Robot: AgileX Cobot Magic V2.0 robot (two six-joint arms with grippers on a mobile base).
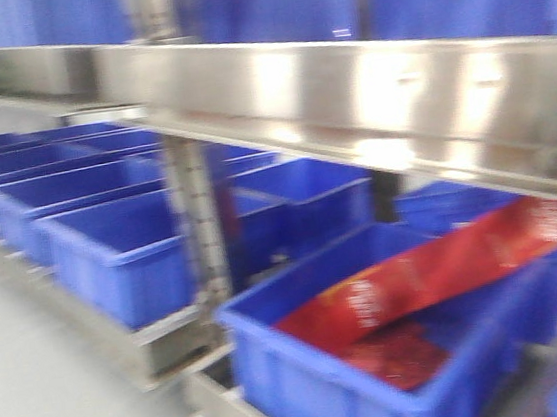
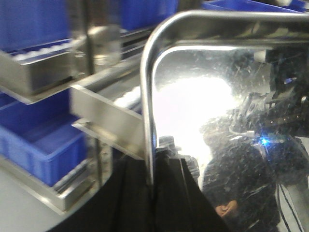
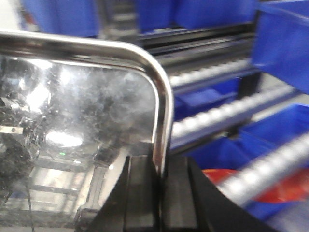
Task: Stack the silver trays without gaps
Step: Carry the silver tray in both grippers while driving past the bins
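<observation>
Blue bins (image 1: 112, 253) fill steel shelves (image 1: 345, 85) behind. Held up in front, a silver tray (image 2: 203, 96) has its thin rim pinched by the left gripper (image 2: 150, 181). The right gripper (image 3: 161, 176) pinches a silver tray (image 3: 87, 96) rim too, maybe the same one. It looks stiff, light and slippery, so squeeze the rim hard.

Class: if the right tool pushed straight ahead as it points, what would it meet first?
Clamped on the silver tray, the right tool would likely meet the roller rail first; depth unclear.

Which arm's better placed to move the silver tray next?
Neither stands out: left gripper and right gripper are each shut on a silver tray rim near a corner. Likely both move together.
</observation>
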